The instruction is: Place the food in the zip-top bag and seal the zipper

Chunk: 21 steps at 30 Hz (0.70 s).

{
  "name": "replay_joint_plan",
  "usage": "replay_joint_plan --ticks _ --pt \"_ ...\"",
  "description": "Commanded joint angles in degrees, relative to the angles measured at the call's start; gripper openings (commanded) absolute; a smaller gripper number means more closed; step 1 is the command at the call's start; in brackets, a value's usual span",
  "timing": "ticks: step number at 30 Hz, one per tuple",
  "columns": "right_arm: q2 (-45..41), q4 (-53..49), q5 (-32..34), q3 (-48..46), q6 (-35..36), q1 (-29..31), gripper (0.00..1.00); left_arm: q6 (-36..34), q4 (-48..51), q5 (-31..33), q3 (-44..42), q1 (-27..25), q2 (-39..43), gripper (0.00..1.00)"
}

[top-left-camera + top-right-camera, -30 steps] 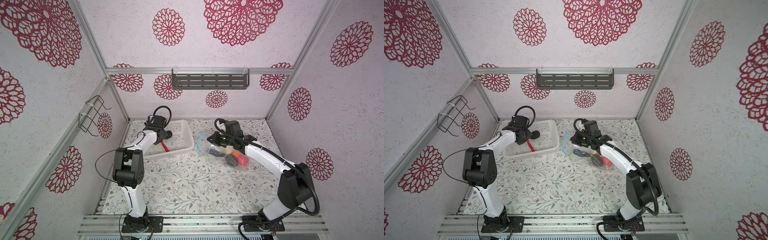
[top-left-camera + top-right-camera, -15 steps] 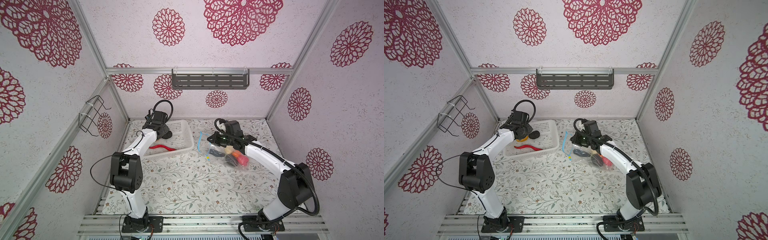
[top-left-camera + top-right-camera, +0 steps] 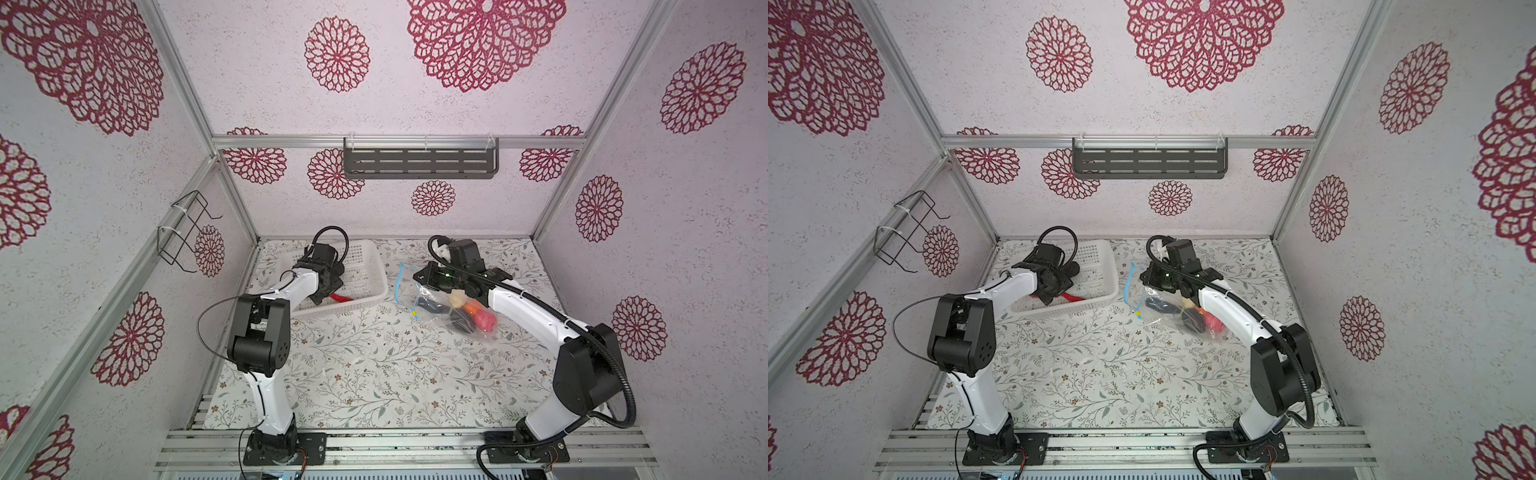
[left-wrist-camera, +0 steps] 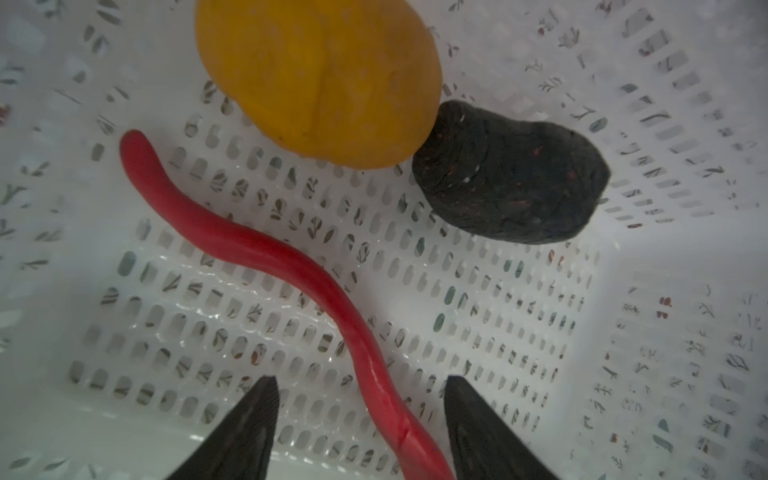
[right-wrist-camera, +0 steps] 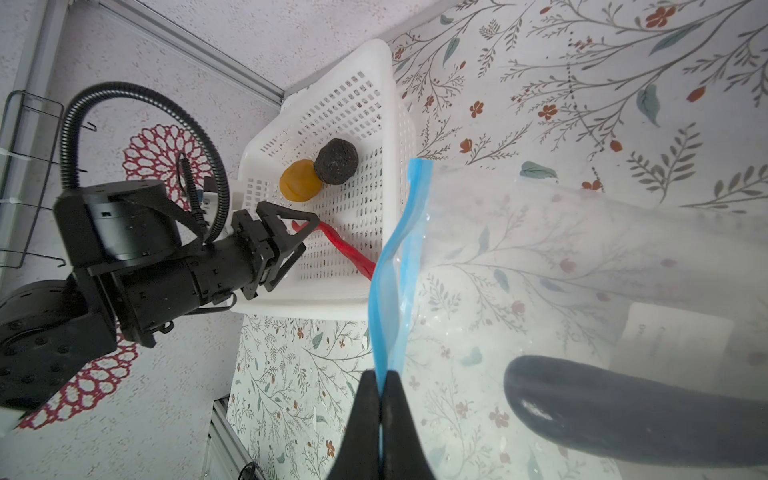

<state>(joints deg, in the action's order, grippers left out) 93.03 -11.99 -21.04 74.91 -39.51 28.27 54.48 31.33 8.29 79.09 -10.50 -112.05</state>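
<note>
Floral table [image 3: 374, 374] bears 1 bag [image 5: 540, 257], 1 basket [image 5: 365, 108] holding 3 foods [image 4: 318, 79].

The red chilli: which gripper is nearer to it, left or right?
Left. The left gripper straddles the red chilli, jaws open; the right gripper is outside the basket, shut on the zipper.

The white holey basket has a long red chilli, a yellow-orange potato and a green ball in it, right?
The third toy is a black lump, not a green ball. The left wrist view shows it beside the yellow-orange potato shape and the long red chilli in the white perforated plastic basket.
</note>
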Motion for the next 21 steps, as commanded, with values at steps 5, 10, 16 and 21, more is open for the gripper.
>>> replay_joint_plan --ticks 5,10,16,21 --pt "-1.12 -0.04 -0.50 1.88 0.91 -0.41 0.00 1.37 -1.72 -2.66 2.28 -0.37 -6.20 0.68" --pt "-1.54 -0.04 -0.41 1.35 0.93 -0.49 0.00 1.73 -1.26 -2.56 2.98 -0.83 -8.29 0.57" --pt "-1.54 0.22 -0.58 1.33 0.92 -0.58 0.00 1.68 0.04 -1.29 2.80 -0.92 -7.88 0.37" --pt "-1.54 0.41 -0.73 1.31 0.91 -0.51 0.00 1.45 1.11 -0.06 3.31 -0.91 -6.65 0.24"
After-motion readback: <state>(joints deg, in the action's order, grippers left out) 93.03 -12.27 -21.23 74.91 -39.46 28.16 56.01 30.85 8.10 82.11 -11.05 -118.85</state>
